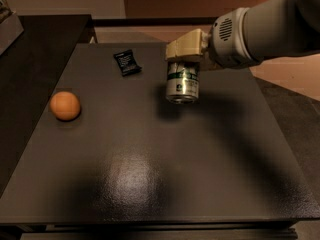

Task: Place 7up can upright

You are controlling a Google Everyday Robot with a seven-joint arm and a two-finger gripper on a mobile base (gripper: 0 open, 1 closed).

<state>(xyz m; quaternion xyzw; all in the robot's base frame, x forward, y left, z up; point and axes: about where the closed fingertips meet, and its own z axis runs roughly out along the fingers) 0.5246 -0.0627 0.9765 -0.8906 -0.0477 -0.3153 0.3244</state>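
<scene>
The 7up can [182,82], silver-white with a green band, hangs almost upright in my gripper [184,59], a little above the dark table [150,174], its shiny bottom end facing down. The gripper's tan fingers [186,48] are shut on the can's top end. The arm comes in from the upper right. The can is over the far middle of the table.
An orange ball [65,105] lies at the table's left. A small black packet [126,63] lies at the far side, left of the can. A second dark surface [30,59] adjoins on the left. The floor drops off at the right edge.
</scene>
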